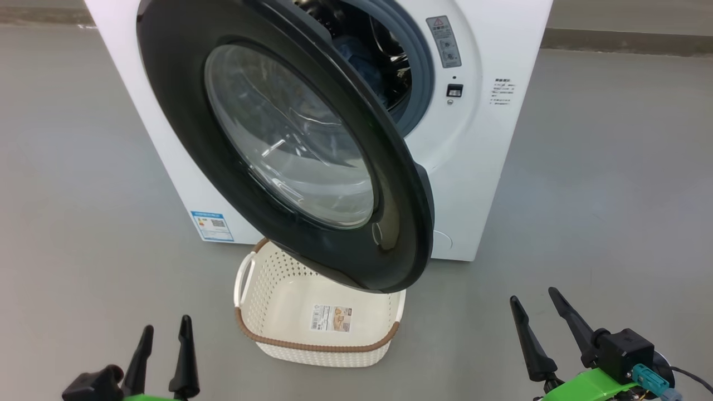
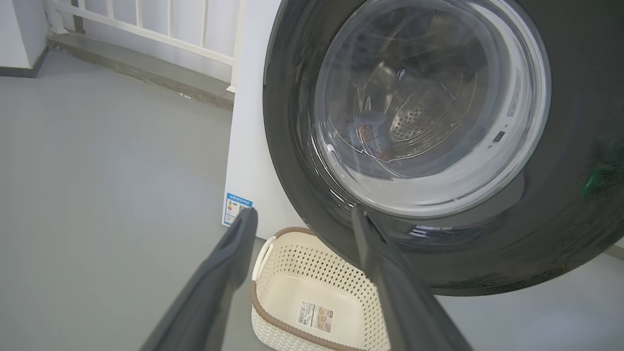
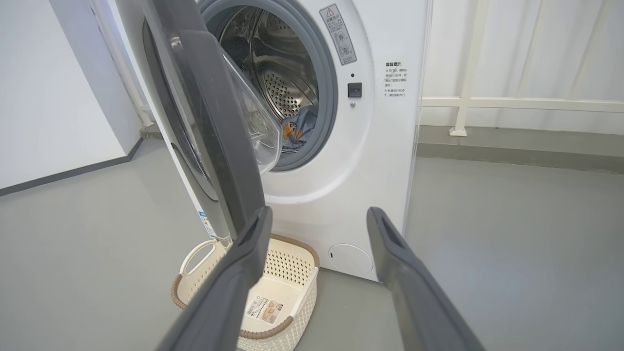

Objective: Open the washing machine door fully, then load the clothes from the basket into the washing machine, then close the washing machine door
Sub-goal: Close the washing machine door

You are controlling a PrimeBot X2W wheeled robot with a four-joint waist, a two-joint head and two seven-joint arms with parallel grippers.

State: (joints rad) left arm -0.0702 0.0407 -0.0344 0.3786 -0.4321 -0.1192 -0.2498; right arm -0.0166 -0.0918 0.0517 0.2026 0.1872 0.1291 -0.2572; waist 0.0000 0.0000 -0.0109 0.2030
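Right hand spread, door half-open, free edge pointing outward

The basket sits on the floor before the washing machine, under its door; clothes seemingly inside the drum.

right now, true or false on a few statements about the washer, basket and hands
1. The basket is empty. True.
2. The washing machine door is shut. False: it stands part open.
3. The clothes lie inside the washing machine. True.
4. The left hand grips the door. False: it is open, empty and clear of the door.
5. The right hand holds a garment. False: it is open and empty.
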